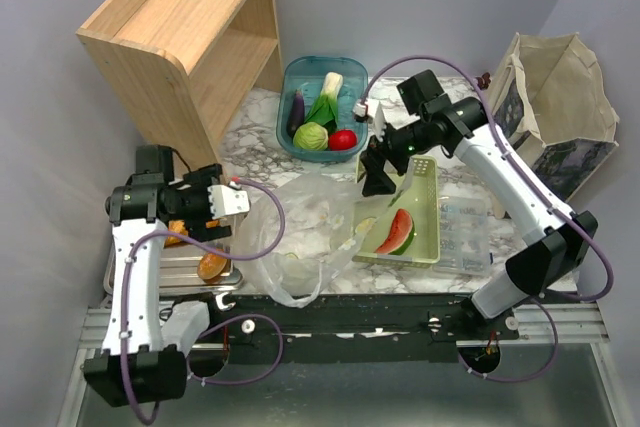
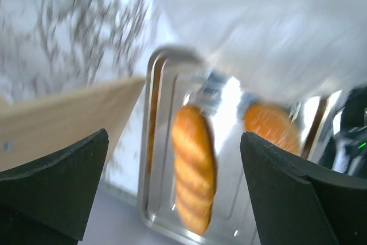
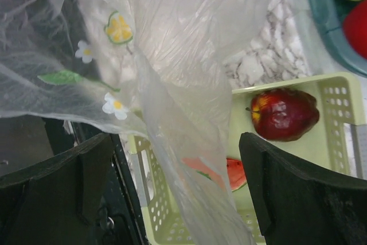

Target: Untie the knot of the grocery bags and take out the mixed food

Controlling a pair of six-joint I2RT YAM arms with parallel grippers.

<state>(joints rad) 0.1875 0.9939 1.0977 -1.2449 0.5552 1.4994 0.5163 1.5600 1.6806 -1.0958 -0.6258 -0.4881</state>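
One grocery bag [image 1: 298,237], thin and whitish with flower prints, lies crumpled at the table's front between the arms. My left gripper [image 1: 222,212] is open and empty above a metal tray [image 1: 170,269]. In the left wrist view, blurred, two brown bread rolls [image 2: 194,176] [image 2: 272,127] lie on the tray [image 2: 150,142] between my fingers [image 2: 174,159]. My right gripper [image 1: 378,175] is open over the bag's right edge. In the right wrist view the bag's film [image 3: 172,101] hangs between the wide-apart fingers [image 3: 176,142]. A dark red apple [image 3: 285,114] and a watermelon wedge [image 3: 236,171] lie in the green basket [image 3: 338,96].
A teal tub [image 1: 290,77] at the back holds the eggplant [image 1: 297,112], leafy vegetable [image 1: 326,97], cabbage [image 1: 310,135] and tomato [image 1: 342,139]. A wooden shelf [image 1: 180,37] stands back left, a canvas tote [image 1: 560,107] back right, a clear container [image 1: 462,232] right of the basket [image 1: 425,247].
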